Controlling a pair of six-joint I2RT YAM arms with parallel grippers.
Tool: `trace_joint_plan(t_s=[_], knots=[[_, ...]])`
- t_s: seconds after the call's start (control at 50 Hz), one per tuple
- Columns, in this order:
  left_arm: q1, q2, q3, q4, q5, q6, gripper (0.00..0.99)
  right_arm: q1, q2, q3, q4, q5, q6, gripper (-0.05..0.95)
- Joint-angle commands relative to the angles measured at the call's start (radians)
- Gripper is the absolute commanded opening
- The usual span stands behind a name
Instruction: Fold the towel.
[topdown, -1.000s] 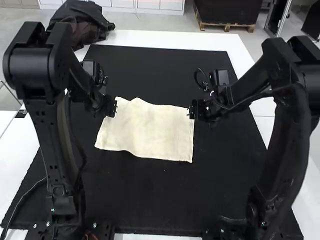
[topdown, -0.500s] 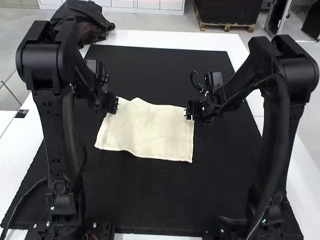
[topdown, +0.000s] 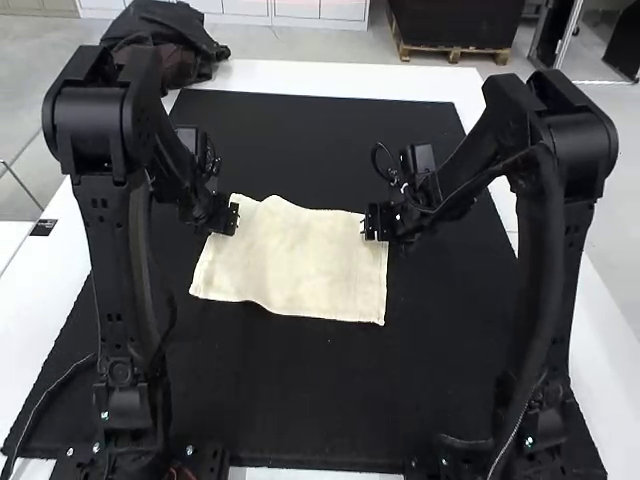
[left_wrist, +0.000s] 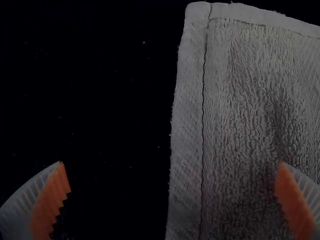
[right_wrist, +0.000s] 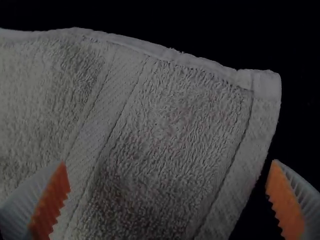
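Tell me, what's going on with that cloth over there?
A two-armed robot is set to fold a towel, which lies spread on a black mat, its far edge a little wavy. The left gripper and right gripper are at its far corners, both open, so neither has hold of it. They look about ready to grasp it, though that's my guess.

High view: white bench (topdown: 340, 76), black mat (topdown: 310, 140) spread over most of its top. Dark, crumpled fabric bundle (topdown: 165, 38) at bench's far left corner. Smooth grey floor (topdown: 290, 42) beyond, lit pale. White cabinet fronts (topdown: 297, 10) along the back. To their right, a wooden pallet (topdown: 452, 52) under a big dark block (topdown: 455, 24). Farther right, dark upright panel (topdown: 624, 45), pale metal post (topdown: 570, 35) nearby.
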Motion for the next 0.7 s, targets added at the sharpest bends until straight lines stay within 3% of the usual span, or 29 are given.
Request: trace_joint_plan(t_s=[0.0,0.38,0.42,0.44,0.46,0.48,0.5,0.54,0.56,0.68], knots=[[-0.004,0.017,0.024,0.003,0.015,-0.009,0.959,0.012,0.01,0.017,0.002,0.009,-0.007,0.91],[0.001,0.018,0.015,-0.015,0.015,-0.005,0.923,0.012,0.022,0.012,-0.007,0.012,-0.02,0.9],[-0.001,0.021,0.01,-0.014,0.015,-0.005,0.838,0.012,0.025,0.011,-0.009,0.004,-0.021,0.78],[-0.002,0.023,0.007,-0.011,0.015,-0.003,0.759,0.012,0.025,0.009,-0.009,-0.01,-0.023,0.61],[-0.002,0.024,0.003,-0.006,0.015,-0.003,0.636,0.012,0.025,0.006,-0.012,-0.021,-0.03,0.36],[-0.002,0.027,-0.002,0.001,0.014,0.0,0.485,0.012,0.025,0.0,-0.009,-0.034,-0.036,0.04],[-0.005,0.029,-0.008,0.009,0.014,0.0,0.298,0.012,0.025,-0.003,-0.009,-0.038,-0.032,-0.04],[-0.005,0.031,-0.02,0.032,0.014,0.0,0.051,0.009,0.026,-0.007,-0.009,-0.051,-0.023,-0.02],[-0.007,0.032,-0.03,0.044,0.014,0.001,0.013,0.012,0.026,-0.009,-0.011,-0.062,-0.023,-0.02],[-0.002,0.029,-0.053,0.081,0.015,0.012,0.025,0.009,0.02,-0.03,-0.015,-0.065,-0.033,-0.02]])
